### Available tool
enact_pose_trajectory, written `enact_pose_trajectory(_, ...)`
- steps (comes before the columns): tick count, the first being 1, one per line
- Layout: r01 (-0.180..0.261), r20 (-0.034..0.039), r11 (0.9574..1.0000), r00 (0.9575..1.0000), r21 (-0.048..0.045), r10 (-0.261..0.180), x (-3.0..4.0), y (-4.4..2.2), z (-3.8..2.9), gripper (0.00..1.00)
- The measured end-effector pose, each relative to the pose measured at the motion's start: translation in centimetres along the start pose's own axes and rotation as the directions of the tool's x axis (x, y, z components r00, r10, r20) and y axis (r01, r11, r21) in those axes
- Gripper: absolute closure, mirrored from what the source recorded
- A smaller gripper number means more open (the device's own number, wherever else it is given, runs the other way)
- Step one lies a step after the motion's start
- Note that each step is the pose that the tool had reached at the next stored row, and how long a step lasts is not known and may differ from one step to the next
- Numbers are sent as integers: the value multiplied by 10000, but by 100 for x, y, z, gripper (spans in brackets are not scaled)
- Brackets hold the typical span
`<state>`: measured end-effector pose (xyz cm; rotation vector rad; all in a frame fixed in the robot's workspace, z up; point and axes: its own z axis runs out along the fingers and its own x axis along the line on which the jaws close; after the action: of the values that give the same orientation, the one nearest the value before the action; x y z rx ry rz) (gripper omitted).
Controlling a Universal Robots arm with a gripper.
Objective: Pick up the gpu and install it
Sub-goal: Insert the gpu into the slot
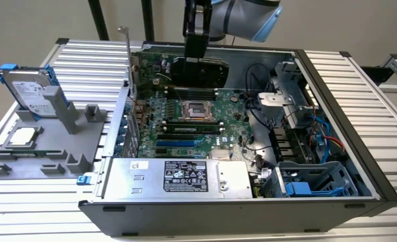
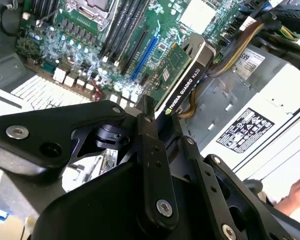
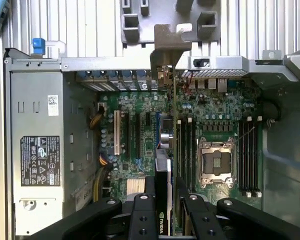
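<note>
The gpu (image 1: 200, 73), a thin card with a black cooler face, hangs upright over the far end of the motherboard (image 1: 234, 132) inside the open computer case (image 1: 346, 166). My gripper (image 1: 194, 54) is shut on its upper edge. The card's silver end bracket (image 1: 129, 50) sticks up by the case's rear wall. In the second wrist view the gpu (image 2: 182, 75) slants down from my fingers (image 2: 151, 150) toward the board's slots. In the first wrist view the gpu (image 3: 163, 165) appears edge-on between my fingers (image 3: 140, 212), above the expansion slots (image 3: 140, 132).
A silver hard drive in a blue frame (image 1: 29, 93) stands in a grey holder (image 1: 57, 151) at the exterior view's left, with a processor (image 1: 22, 137) beside it. The power supply (image 1: 185, 176), memory sticks (image 1: 188, 128) and drive cage (image 1: 313, 184) crowd the case. A hand (image 2: 297, 192) rests nearby.
</note>
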<state>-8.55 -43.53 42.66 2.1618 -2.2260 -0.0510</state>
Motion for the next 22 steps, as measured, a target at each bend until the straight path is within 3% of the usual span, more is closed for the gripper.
enact_pose_trajectory(2, -1, -1, 10000, 10000, 27, 1, 0, 1, -1, 100)
enact_pose_trajectory(7, -55, 13, 9995, 10000, 298, 54, 0, -1, 18, 100)
enact_pose_trajectory(12, -617, 41, 9977, 9981, 298, 616, -1, -2, 49, 100)
enact_pose_trajectory(22, -621, 37, 9976, 9981, 322, 620, -1, -5, 108, 100)
